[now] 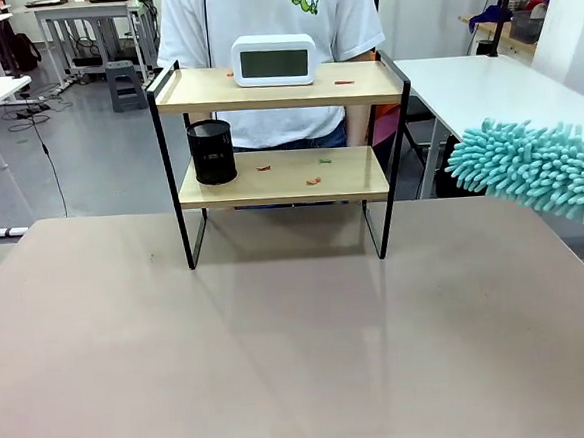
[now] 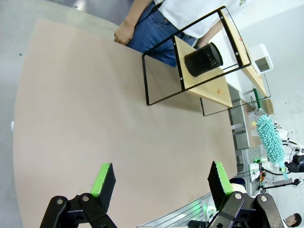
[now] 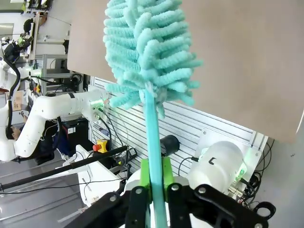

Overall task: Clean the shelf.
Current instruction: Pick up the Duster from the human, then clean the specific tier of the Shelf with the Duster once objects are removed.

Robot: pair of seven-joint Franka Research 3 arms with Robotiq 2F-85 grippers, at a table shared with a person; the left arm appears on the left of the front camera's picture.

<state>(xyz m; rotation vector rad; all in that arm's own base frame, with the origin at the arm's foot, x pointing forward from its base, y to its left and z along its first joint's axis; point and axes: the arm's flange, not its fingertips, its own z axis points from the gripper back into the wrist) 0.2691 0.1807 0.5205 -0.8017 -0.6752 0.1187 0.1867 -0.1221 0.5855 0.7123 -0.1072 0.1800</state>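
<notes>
Shelf stands on the table at 12 o'clock, far-ctr, all legs down, w/ a person right behind it. Top board: white digital clock at ctr. Lower board: black mesh cup upright at the 9 o'clock end. Small red, orange and green scraps lie on both boards.

Teal duster comes in from 3 o'clock. Its fluffy head is in the air, apart from the shelf, tip pointing to 9 o'clock, approx level w/ the lower board. R hand is pressed tight on the duster's handle, a green pad on either side. L hand is spread wide w/ nothing btw its fingers, above bare table, w/ the shelf well off at its 1 o'clock.
</notes>
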